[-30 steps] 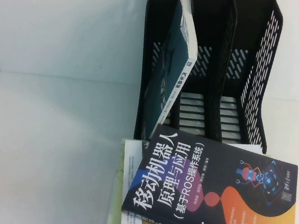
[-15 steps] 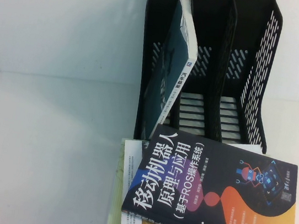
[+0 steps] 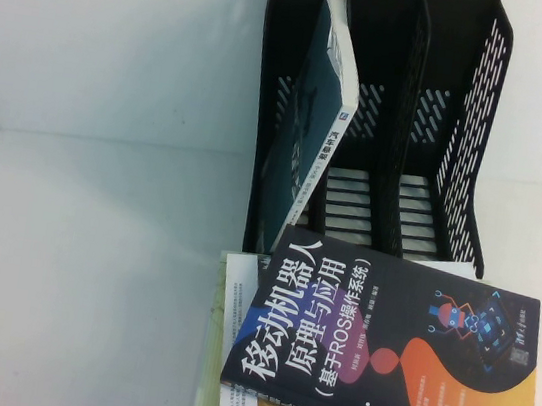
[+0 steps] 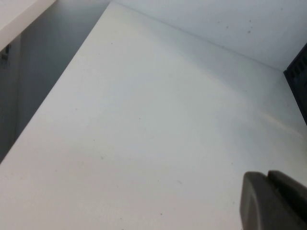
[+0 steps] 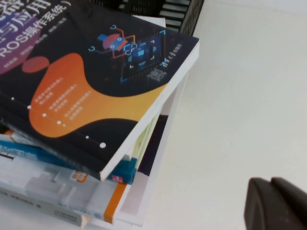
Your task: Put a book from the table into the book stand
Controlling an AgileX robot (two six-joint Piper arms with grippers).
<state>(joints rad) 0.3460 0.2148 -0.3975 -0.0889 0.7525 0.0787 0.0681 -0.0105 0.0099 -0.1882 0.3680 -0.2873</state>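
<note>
My left gripper [image 4: 273, 201] and right gripper [image 5: 278, 203], grip state unclear, hover off the book stand [image 3: 462, 139]; the book [image 3: 312, 128] inside leans, stiff, smooth-covered, best pinched along its spine.

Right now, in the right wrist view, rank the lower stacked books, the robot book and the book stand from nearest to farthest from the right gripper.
1. lower stacked books, jutting toward the right gripper.
2. robot book, on top of that stack; nearly a tie with the first.
3. book stand, behind the stack.
The left gripper hangs over bare table.
</note>
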